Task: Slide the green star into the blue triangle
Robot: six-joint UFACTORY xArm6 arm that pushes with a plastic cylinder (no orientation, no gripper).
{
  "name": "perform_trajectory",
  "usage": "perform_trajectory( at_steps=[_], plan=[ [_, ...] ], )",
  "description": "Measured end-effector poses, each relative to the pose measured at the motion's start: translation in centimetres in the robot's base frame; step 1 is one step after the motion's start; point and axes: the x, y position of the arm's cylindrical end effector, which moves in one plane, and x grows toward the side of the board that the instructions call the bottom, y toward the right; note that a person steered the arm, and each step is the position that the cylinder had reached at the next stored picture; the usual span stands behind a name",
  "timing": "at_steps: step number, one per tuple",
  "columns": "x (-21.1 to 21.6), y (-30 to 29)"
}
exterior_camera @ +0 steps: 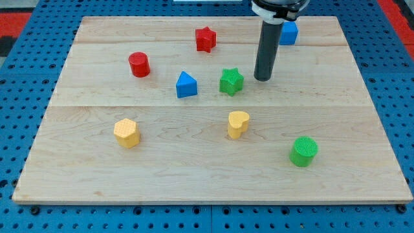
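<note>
1. Filling most of the view is the wooden board (pixel 194 181), pale planks lying on a blue pegboard surface (pixel 19 52).
2. Next in size is my rod (pixel 267 48), dark and upright, coming down from the view's top right; my tip (pixel 262 79) rests on the board just to the view's right of the green star, with a narrow gap between them. I carry no jaws, so nothing is spread, pressed together or pinched.
3. Down at the view's lower right stands the green cylinder (pixel 303 151), well apart from the others.
4. Sitting near the board's middle, the green star (pixel 231 81) has the blue triangle (pixel 186 85) near it on the view's left, the 2 not touching.
5. Behind my rod at the view's top right, a blue cube (pixel 289 33) shows only partly.
6. Toward the view's bottom lie the yellow heart (pixel 237 123), below the star, and the yellow hexagon (pixel 127 133) at the left.
7. Toward the top, the red star (pixel 205 39) sits above the triangle, and the red cylinder (pixel 139 65) is further left.
</note>
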Motion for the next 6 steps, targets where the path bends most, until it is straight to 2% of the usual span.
perform_trajectory(
  at_steps=[1, 3, 4, 6],
  plan=[
    [0.0, -1.4],
    [0.1, -0.8],
    [0.7, -3.7],
    [0.7, -4.4]
  ],
)
